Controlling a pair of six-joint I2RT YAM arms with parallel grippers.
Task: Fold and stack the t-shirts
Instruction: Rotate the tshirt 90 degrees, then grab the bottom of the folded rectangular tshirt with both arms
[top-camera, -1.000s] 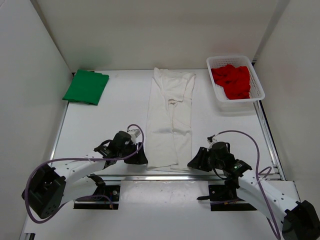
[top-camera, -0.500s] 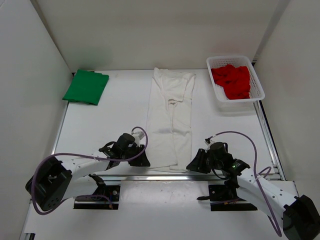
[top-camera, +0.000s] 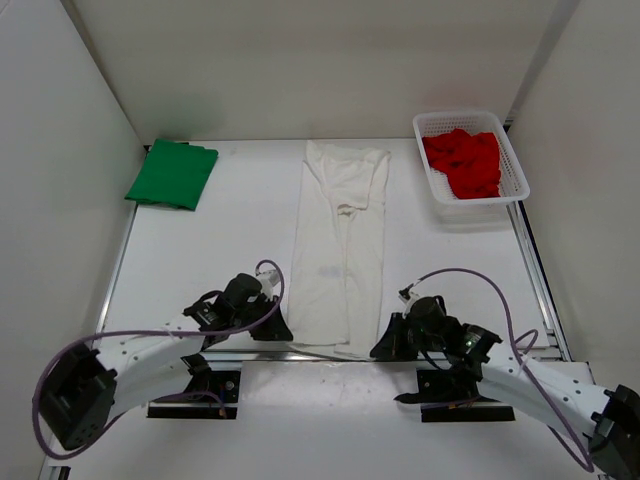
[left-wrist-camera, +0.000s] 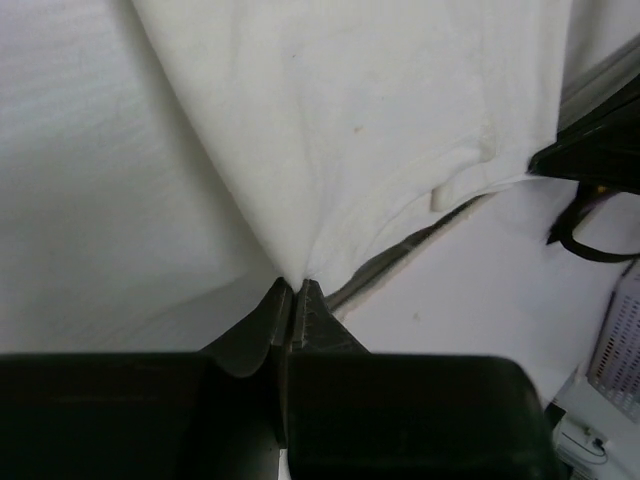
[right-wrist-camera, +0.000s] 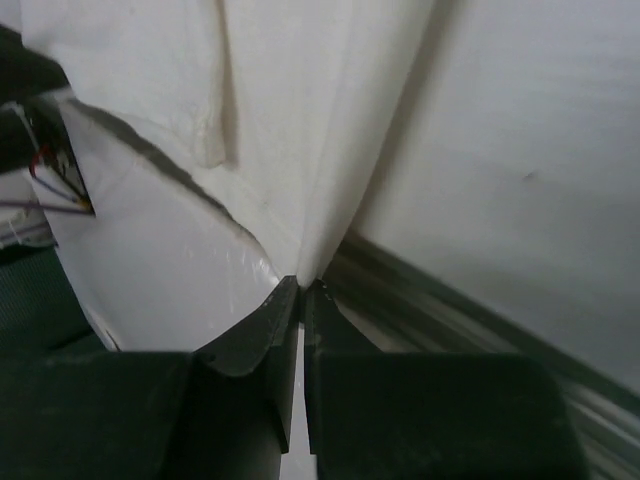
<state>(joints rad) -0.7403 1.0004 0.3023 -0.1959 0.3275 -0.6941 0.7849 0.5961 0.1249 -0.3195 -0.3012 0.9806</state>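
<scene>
White shirt (top-camera: 340, 240) laid long down the middle of the table (top-camera: 220, 250), collar at twelve, hem at six, left gripper (top-camera: 280, 330) clamped on the seven o'clock hem corner, right gripper (top-camera: 382, 347) likewise at five, cloth running straight away from both, neither nearer.

Long, flat white t-shirt (top-camera: 340, 240), near corners pinched by left gripper (left-wrist-camera: 295, 290) and right gripper (right-wrist-camera: 302, 285); green t-shirt (top-camera: 172, 174) folded, red t-shirt (top-camera: 463, 162) crumpled, well beyond.

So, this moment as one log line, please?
left gripper: shut on white shirt hem | right gripper: same hem | green shirt: folded, far left | red shirt: in basket
</scene>
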